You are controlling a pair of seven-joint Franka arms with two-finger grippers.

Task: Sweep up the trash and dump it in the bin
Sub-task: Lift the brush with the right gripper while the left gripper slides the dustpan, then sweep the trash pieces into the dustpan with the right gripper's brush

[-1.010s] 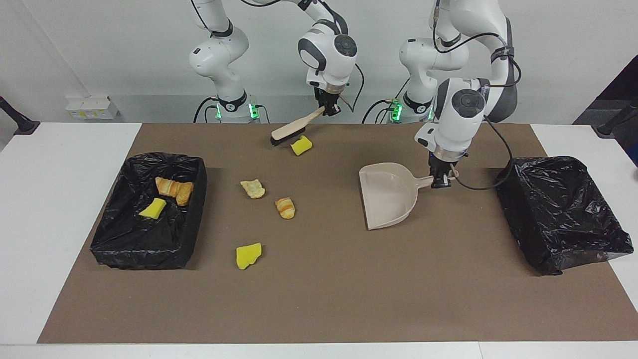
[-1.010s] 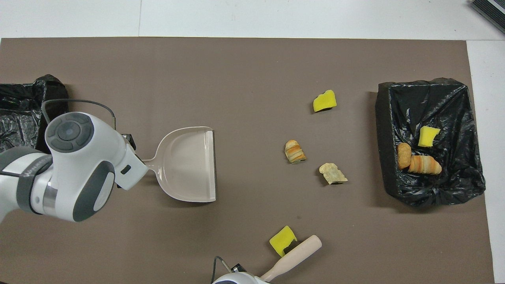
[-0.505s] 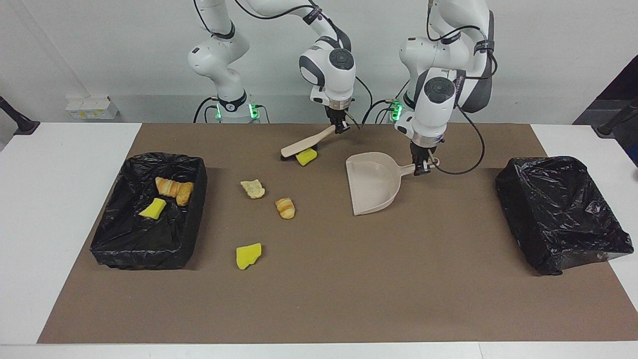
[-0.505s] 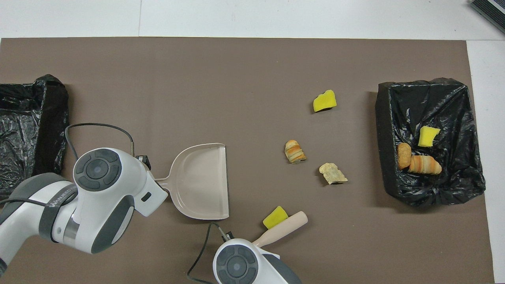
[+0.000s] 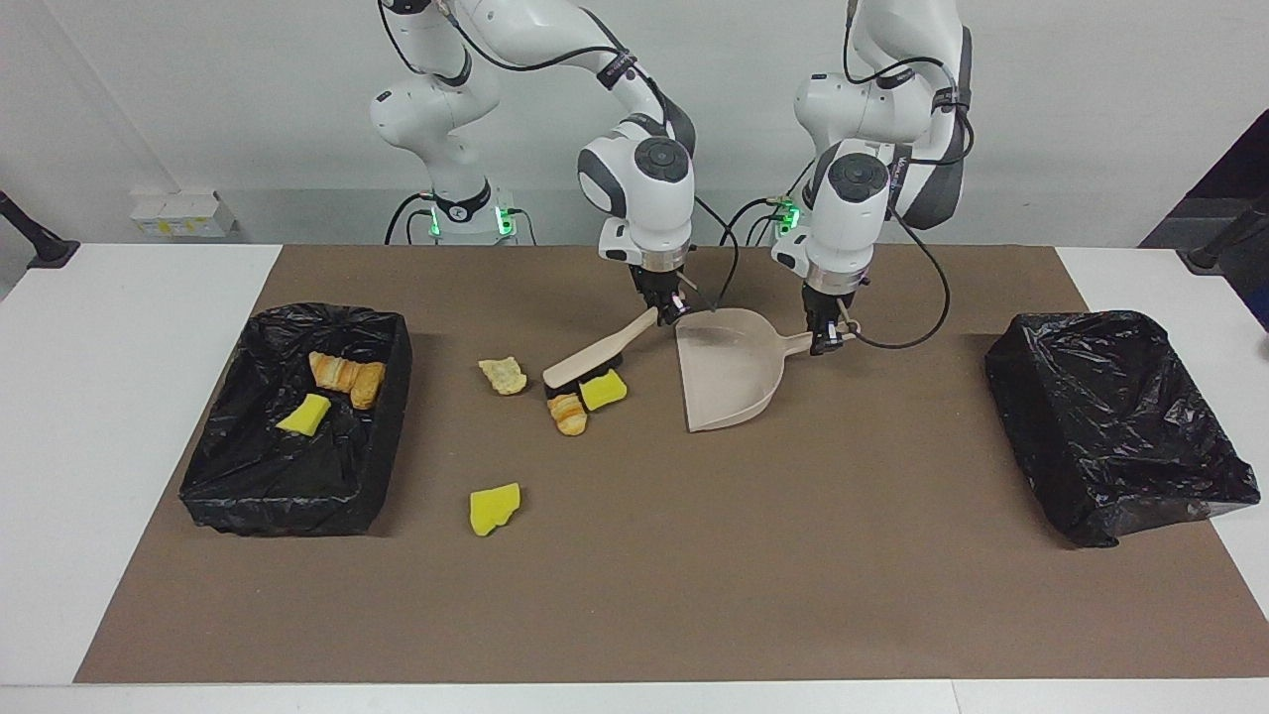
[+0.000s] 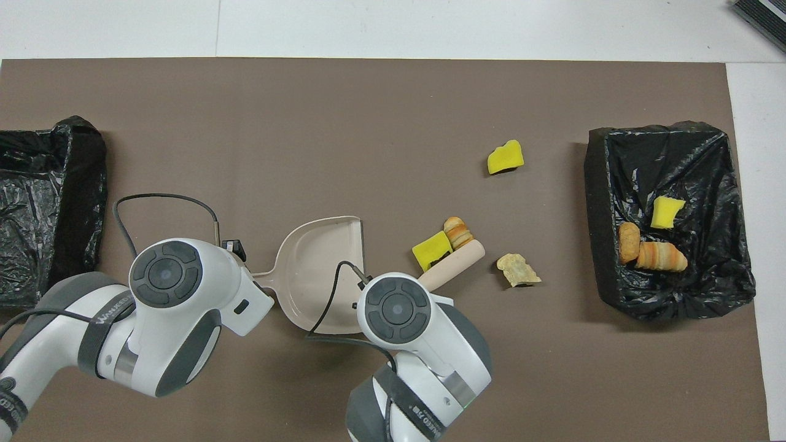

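My right gripper [image 5: 666, 315] is shut on the handle of the beige brush [image 5: 585, 362], whose bristles rest on the mat. A yellow sponge chunk [image 5: 603, 390] lies against the bristles and touches a brown bread piece [image 5: 567, 414]. A pale bread piece [image 5: 504, 375] and another sponge chunk [image 5: 494, 508] lie loose nearby. My left gripper [image 5: 825, 342] is shut on the handle of the beige dustpan [image 5: 729, 382], its mouth toward the brush. The black-lined bin [image 5: 327, 315] at the right arm's end holds a sponge chunk [image 5: 304, 415] and bread pieces [image 5: 347, 377].
A second black-lined bin [image 5: 1110, 416] stands at the left arm's end of the brown mat [image 5: 694, 595]. In the overhead view both wrists cover their grippers, and the brush handle [image 6: 454, 267] sticks out beside the dustpan [image 6: 319, 270].
The right gripper swept the brush away from the robots, pushing the yellow sponge chunk up against the brown bread piece. The left gripper slid the dustpan toward the brush.
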